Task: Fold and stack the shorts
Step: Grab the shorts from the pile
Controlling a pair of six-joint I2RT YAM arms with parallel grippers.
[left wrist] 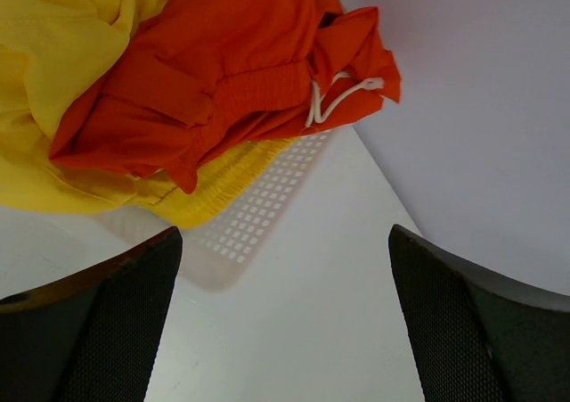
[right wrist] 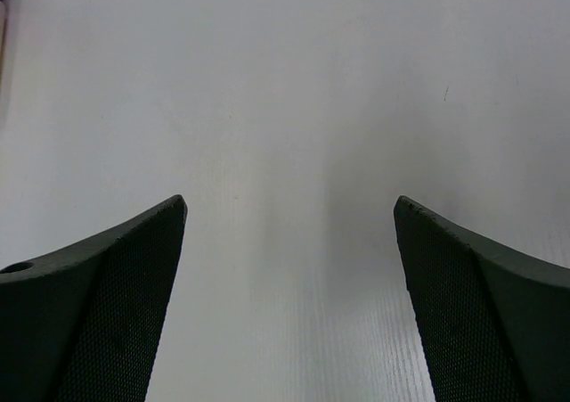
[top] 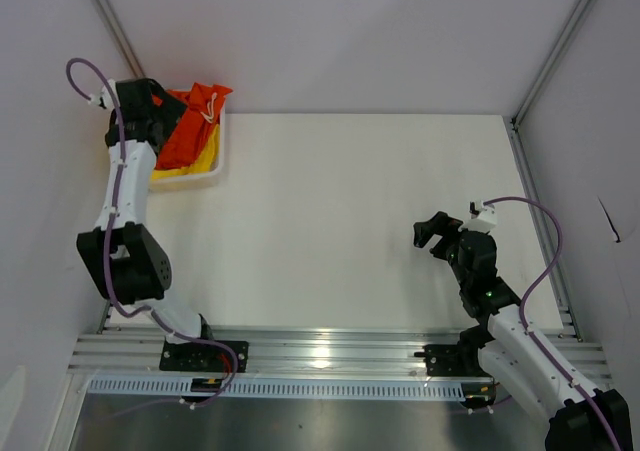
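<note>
Left pincer (left wrist: 285, 242) agape near basket (left wrist: 258, 215); white table (top: 350, 221), pale walls (top: 350, 31).

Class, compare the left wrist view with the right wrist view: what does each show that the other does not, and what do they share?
Only the left wrist view: orange-red shorts with a white drawstring, heaped over yellow shorts in a white mesh basket, beside a wall. Only the right wrist view: the right pincer, with nothing but white table between its fingers. Both: a wide-open pincer, the left pincer included, with dark textured fingers at the bottom corners, above the white table.
</note>
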